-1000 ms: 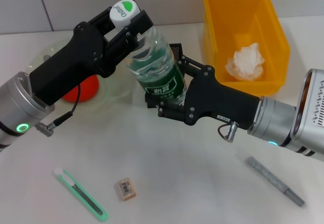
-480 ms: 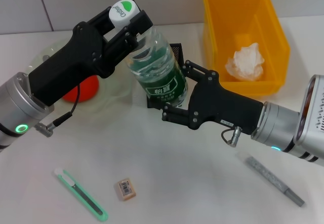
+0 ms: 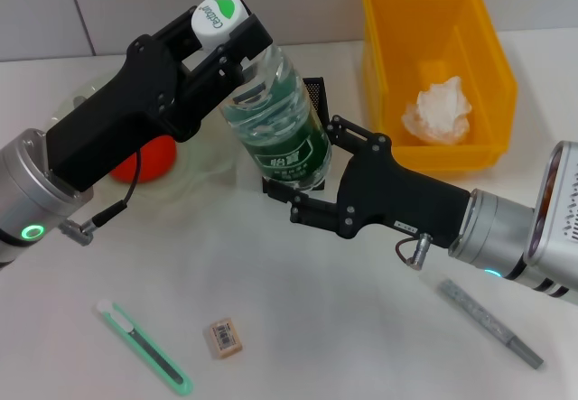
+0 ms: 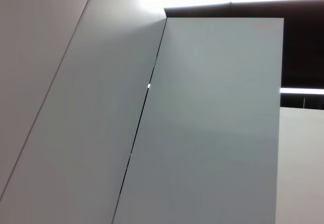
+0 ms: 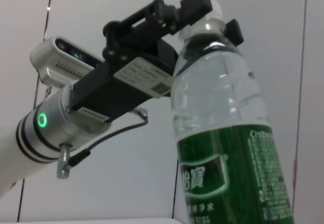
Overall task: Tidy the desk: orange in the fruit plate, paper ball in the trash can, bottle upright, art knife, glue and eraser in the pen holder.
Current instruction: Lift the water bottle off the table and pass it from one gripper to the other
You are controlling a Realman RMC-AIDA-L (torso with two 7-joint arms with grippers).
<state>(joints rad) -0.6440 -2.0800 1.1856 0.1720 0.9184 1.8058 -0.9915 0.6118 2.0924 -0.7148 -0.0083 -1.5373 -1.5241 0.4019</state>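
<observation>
The clear bottle with its green label hangs tilted above the desk centre, white cap up. My left gripper is shut on its neck; the right wrist view shows this left gripper clamped just under the cap of the bottle. My right gripper is open, its fingers spread on either side of the bottle's base. The orange lies in the fruit plate. The paper ball sits in the yellow trash can. The art knife, eraser and glue lie on the desk. The pen holder is mostly hidden behind the bottle.
The white desk runs to a tiled wall at the back. The left wrist view shows only bare wall panels and ceiling lights.
My right gripper has stayed open and drawn back slightly to the right. The left gripper has raised the bottle's top a little.
</observation>
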